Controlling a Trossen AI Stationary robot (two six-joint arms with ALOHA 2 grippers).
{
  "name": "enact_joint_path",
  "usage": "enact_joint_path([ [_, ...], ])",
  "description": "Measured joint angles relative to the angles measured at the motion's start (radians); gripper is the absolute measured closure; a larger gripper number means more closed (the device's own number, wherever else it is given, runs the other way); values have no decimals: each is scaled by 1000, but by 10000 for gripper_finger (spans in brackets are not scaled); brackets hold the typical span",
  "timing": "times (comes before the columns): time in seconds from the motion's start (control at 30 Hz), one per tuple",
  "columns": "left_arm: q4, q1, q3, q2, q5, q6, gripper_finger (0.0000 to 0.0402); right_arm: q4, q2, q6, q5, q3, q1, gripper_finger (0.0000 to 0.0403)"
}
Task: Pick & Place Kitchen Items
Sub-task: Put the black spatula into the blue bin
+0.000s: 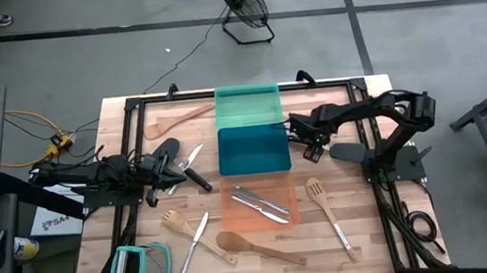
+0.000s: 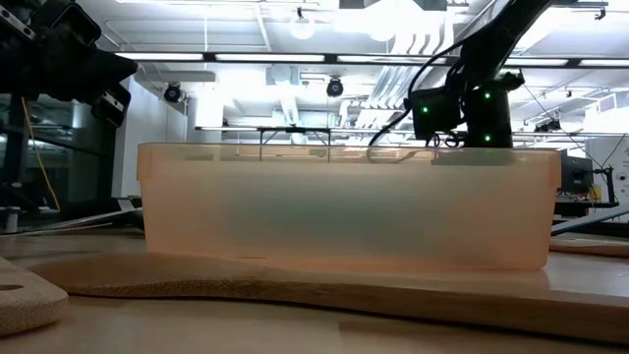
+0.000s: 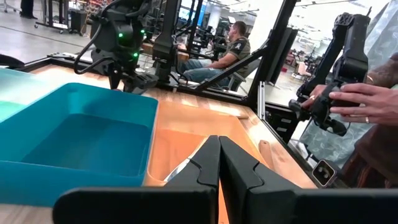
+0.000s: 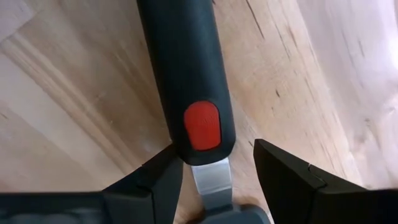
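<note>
Right claw (image 4: 214,163) standing parted over black spatula handle (image 4: 183,74) on desk (image 4: 74,93), just right of blue tray (image 1: 252,149). Handle's long axis running straight away from claw, between fingers, nothing gripped yet. Left claw (image 3: 219,163) waiting pinched shut, empty, left of tray.

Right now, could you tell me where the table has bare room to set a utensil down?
Bare wood lies right of the slotted wooden spatula, toward the table edge. Crowded: between the left pincer and the blue tray, and below the orange tray.
</note>
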Motion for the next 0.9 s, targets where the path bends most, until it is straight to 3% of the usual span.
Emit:
enact_joint_path([
  [0.5, 0, 0, 0, 0, 0, 0, 402, 13, 1, -12, -38, 0, -46, 336],
  [0.9, 0, 0, 0, 0, 0, 0, 402, 3, -47, 44, -48, -1, -49, 341],
])
